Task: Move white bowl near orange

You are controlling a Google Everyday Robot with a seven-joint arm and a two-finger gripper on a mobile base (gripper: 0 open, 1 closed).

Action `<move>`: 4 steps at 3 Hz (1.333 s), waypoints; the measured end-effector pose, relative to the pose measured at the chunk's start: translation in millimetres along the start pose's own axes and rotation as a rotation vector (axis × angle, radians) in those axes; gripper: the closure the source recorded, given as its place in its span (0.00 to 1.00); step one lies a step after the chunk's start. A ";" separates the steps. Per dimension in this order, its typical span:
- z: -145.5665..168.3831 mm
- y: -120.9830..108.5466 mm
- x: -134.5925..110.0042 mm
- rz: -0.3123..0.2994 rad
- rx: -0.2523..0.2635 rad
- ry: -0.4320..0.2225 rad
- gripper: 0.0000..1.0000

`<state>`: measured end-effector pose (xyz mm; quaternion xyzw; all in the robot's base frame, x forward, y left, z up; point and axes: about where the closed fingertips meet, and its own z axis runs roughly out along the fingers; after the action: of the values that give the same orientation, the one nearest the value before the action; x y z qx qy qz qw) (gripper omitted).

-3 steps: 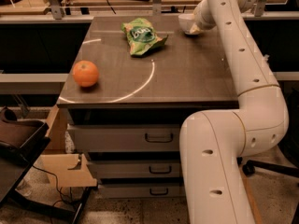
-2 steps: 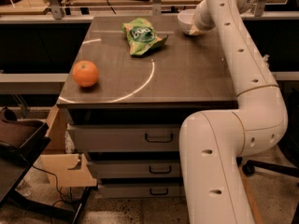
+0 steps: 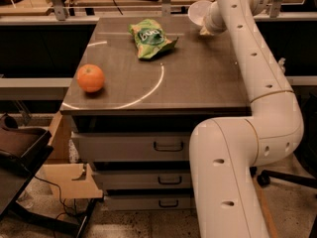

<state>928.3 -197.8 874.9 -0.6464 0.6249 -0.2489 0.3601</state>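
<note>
The gripper (image 3: 205, 29) is at the far right corner of the table (image 3: 198, 83), mostly hidden behind the wrist of the white arm (image 3: 252, 58). It is closed on the rim of the white bowl (image 3: 199, 11). The bowl is tilted, with its opening turned toward the camera, above the far edge of the table top. The green snack bag (image 3: 151, 38) lies to the left of the bowl, near but not touching. The orange (image 3: 90, 78) rests well apart from both, at the front left corner. Below the table top there are three drawers (image 3: 168, 148)
</note>
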 end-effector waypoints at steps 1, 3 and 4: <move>-10.1 10.9 -1.1 -0.028 -0.057 -0.009 1.00; -98.1 12.0 7.6 -0.105 -0.193 0.044 1.00; -162.5 5.4 7.5 -0.099 -0.236 0.056 1.00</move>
<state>800.2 -230.1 970.0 -0.7072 0.6269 -0.2091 0.2514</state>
